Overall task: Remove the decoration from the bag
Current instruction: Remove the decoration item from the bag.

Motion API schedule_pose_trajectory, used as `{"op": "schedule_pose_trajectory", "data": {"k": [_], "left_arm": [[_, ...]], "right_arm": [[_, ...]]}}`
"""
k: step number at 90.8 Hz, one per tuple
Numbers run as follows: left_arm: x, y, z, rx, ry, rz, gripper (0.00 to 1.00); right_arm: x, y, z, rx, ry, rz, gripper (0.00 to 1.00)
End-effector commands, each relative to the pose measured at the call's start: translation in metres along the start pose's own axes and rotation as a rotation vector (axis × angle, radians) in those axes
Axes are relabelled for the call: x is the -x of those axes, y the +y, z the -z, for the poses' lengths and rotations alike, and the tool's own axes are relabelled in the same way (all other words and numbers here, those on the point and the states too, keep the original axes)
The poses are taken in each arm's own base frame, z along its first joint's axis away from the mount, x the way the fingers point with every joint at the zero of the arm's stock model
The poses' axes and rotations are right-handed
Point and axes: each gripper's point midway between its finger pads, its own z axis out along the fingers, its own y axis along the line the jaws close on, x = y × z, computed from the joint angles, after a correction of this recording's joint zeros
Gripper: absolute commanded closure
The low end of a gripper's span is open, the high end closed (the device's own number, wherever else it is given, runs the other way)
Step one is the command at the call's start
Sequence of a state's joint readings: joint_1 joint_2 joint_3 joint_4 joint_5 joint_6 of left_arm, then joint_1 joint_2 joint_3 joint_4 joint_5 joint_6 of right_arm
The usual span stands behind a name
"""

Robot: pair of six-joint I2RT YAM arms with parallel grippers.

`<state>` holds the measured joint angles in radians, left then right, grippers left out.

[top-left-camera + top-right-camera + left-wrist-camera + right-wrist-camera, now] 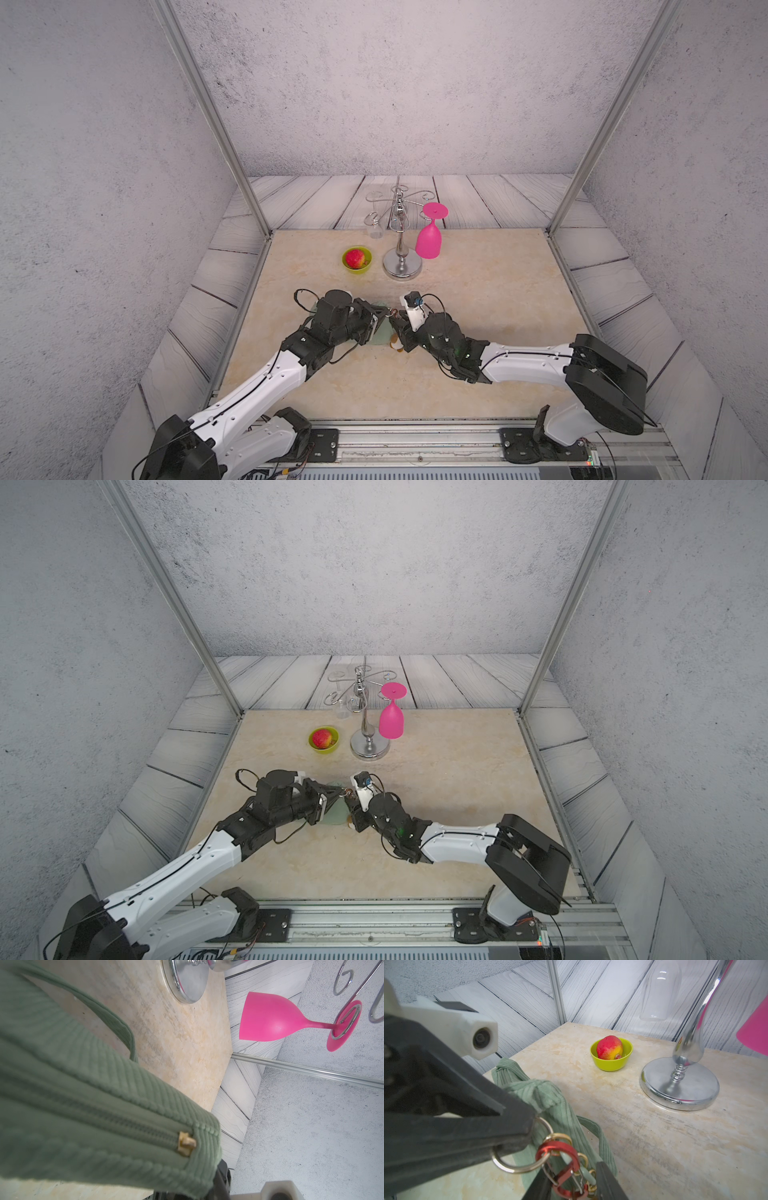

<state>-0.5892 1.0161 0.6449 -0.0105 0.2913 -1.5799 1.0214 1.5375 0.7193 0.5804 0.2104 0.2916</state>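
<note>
Pinning the bag by its ring, with the clasp lined up for release.

Left pincer [527, 1134] is clamped shut on the metal ring [517, 1170] of the bag [550, 1101], a soft ribbed pouch that sags below it onto the table [654, 1147]. Right pincer [571, 1169] straddles the red clasp [558, 1145] hanging off that ring, jaws partly closed; whether they pinch it I cannot tell. The decoration [397, 345] peeks out just beside the right pincer, at the bag's edge. By its looks the plush is light and squashy, poor to pull on. The stiff, slick clasp seems the place to hold, pressing its gate. The smooth marble-look top likely gives little friction. Beyond both pincers, well apart, are a chrome stand [679, 1086], pink goblet [430, 239] and bowl [611, 1057] with apple [609, 1047].
</note>
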Motion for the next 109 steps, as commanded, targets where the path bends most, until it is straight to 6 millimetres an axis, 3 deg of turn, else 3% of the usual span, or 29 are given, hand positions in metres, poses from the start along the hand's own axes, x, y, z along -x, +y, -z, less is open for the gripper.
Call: {"op": "schedule_pose_trajectory", "data": {"k": [1,71,109], "left_arm": [[0.004,-0.026,0.006,-0.079,-0.017,-0.013,1.00],[0.004,-0.025,0.007,-0.078,-0.018,-0.014,1.00],[0.005,-0.027,0.006,-0.080,-0.023,-0.025,1.00]], "right_arm": [[0.013,0.001,-0.004,0.002,-0.028,0.001,0.60],[0.011,0.003,0.000,0.024,-0.022,-0.001,0.84],[0.003,-0.005,0.006,0.000,-0.004,0.001,0.89]]}}
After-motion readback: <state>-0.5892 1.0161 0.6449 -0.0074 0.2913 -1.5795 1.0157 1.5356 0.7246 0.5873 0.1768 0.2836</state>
